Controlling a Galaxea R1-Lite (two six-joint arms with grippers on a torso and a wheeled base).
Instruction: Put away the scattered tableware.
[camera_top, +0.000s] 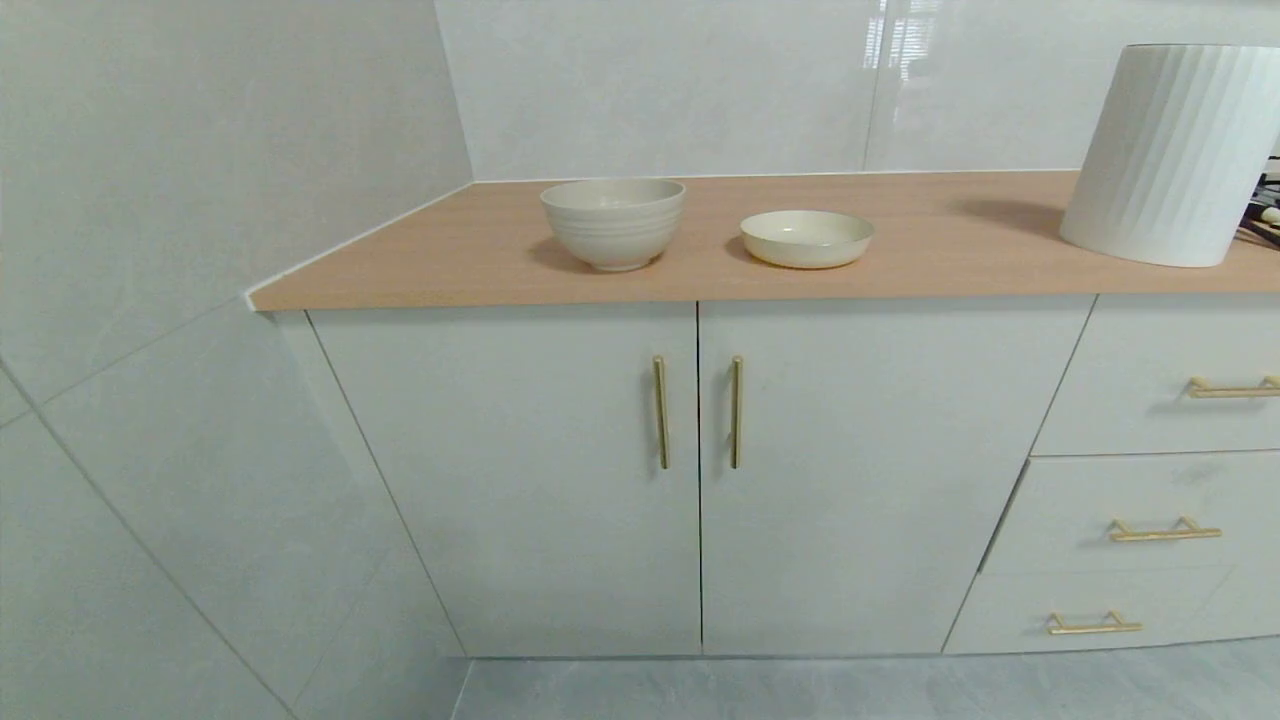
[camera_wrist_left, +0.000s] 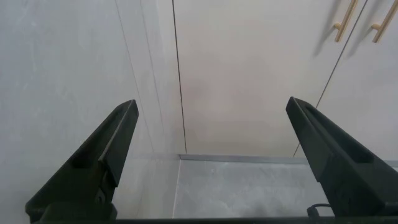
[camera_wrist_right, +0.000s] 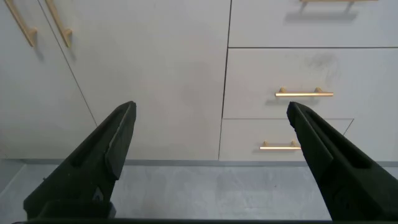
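My left gripper (camera_wrist_left: 210, 104) and right gripper (camera_wrist_right: 210, 107) hang low before the closed cabinet doors (camera_top: 520, 480), jaws spread, empty. Above and farther, on the countertop (camera_top: 930, 250), the deep bowl (camera_top: 613, 222) stands toward my left arm, the shallow dish (camera_top: 806, 238) near it, toward my right.

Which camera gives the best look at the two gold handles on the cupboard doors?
The head view. Both door handles appear there full length, upright, side by side where the two cupboard doors meet. Each wrist view catches just part of the pair, slanted and cut off at the picture's edge.
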